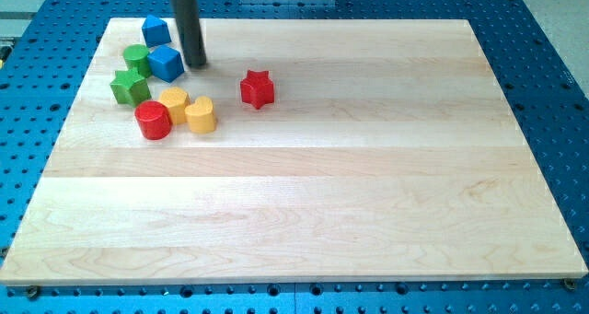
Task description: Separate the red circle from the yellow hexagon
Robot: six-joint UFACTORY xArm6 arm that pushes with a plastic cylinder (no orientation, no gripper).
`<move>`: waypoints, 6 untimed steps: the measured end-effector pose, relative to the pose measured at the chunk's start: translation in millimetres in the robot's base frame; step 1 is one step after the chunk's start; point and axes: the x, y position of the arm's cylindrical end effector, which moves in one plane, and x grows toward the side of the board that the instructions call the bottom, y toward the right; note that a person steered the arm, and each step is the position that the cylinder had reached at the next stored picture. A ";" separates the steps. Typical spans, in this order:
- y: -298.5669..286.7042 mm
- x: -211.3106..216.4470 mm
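No pincer here: my tip (196,65) sits beside the blue cube (167,63), approach underway, red circle (153,120) touching the yellow hexagon (173,103) at its two o'clock, needing a wedge between.

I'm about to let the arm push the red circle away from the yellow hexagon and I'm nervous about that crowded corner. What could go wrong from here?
1. The red circle touches the yellow hexagon, so a push could drag both along together.
2. My tip sits beside the blue cube, above the pair; heading straight down could knock it or the yellow heart.
3. The green star sits close by, so the red circle could jam against it.
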 end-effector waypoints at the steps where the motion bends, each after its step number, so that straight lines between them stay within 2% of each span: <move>1: -16.0 40.4; 2: -17.7 74.1; 4: -27.8 111.0; 6: -62.4 118.3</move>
